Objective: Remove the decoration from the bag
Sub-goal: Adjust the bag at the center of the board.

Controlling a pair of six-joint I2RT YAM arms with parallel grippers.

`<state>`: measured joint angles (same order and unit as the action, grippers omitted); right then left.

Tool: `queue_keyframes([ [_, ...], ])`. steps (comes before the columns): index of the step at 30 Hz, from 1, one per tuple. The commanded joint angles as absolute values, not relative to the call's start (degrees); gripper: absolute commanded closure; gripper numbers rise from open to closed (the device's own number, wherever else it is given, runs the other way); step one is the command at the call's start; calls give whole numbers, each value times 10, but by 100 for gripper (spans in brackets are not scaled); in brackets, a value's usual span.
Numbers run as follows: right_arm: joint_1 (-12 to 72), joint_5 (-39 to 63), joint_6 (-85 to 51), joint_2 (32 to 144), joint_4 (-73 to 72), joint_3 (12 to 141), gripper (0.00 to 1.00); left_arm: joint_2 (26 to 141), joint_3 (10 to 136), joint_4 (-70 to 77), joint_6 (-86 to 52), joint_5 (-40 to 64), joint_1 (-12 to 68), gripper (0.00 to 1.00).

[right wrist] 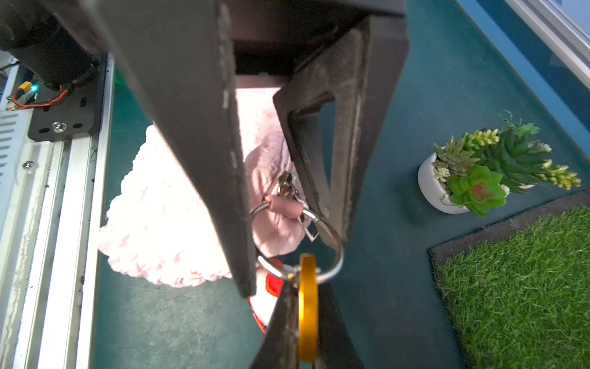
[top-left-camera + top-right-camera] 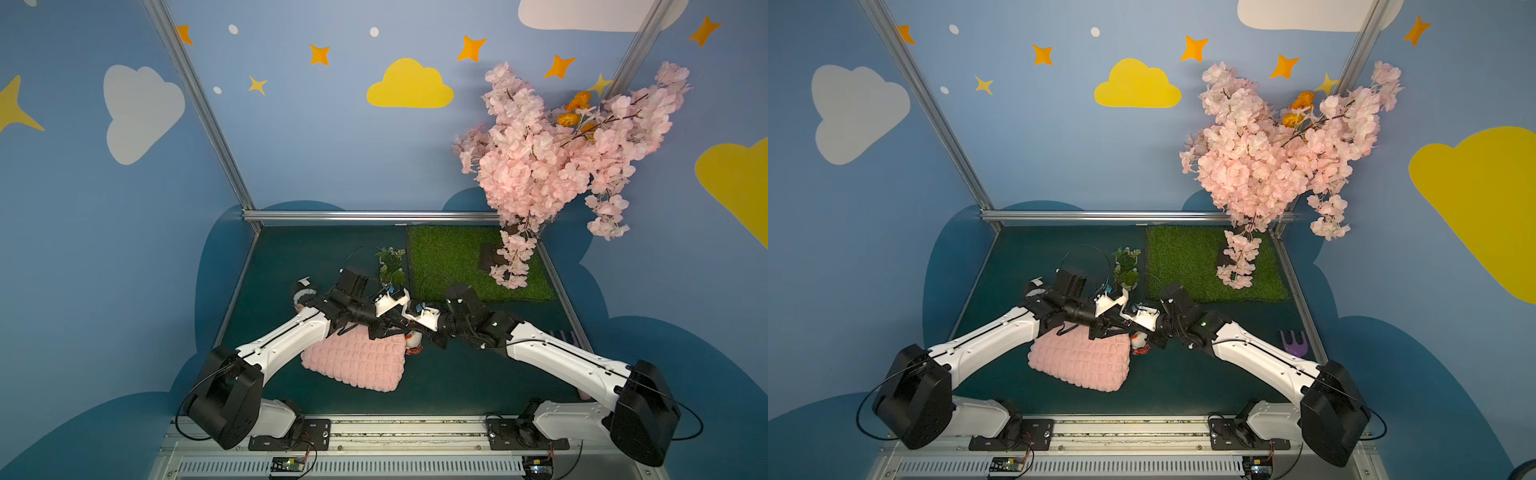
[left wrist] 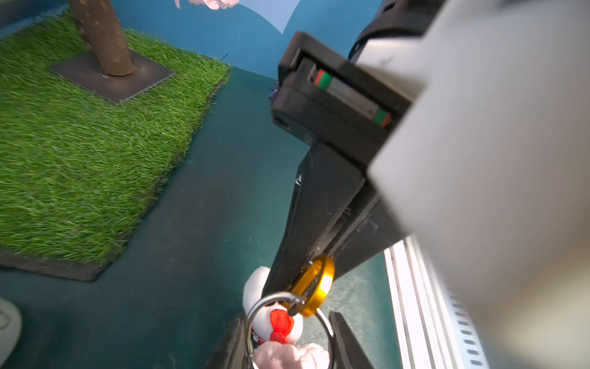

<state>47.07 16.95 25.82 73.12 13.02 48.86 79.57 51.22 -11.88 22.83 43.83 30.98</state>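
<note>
Just below centre in both top views, the soft, light cat charm (image 2: 413, 338) (image 2: 1138, 340) lies at the upper right corner of the pink bag (image 2: 353, 361), tethered by stiff, slippery rings; these look the surest holds. Jaws of the left gripper (image 3: 285, 316) pinch the silver ring (image 1: 340, 255), and jaws of the right gripper (image 1: 306, 284) are clamped on the gold ring (image 1: 308, 313)

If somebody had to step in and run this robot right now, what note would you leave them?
Left gripper: jaws closed across the silver key ring.
Right gripper: shut on the gold ring hooked to it.
The pink quilted bag lies on the tabletop, its pink loop threaded on the key ring. The cat-face plush charm lies at the bag's corner.
Done: both rings gripped.
Left: free the key ring from the loop.
</note>
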Motion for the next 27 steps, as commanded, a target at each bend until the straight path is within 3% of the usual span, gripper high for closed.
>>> queue_keyframes([
  [1, 463, 165, 250, 736, 159, 512, 100, 780, 513, -155, 258, 390, 314, 98],
  [11, 463, 172, 240, 744, 176, 514, 100, 764, 509, -176, 286, 355, 334, 98],
  [17, 461, 187, 233, 755, 189, 524, 94, 767, 517, -190, 300, 345, 342, 98],
  [27, 460, 183, 229, 742, 182, 527, 97, 794, 529, -196, 305, 370, 342, 97],
])
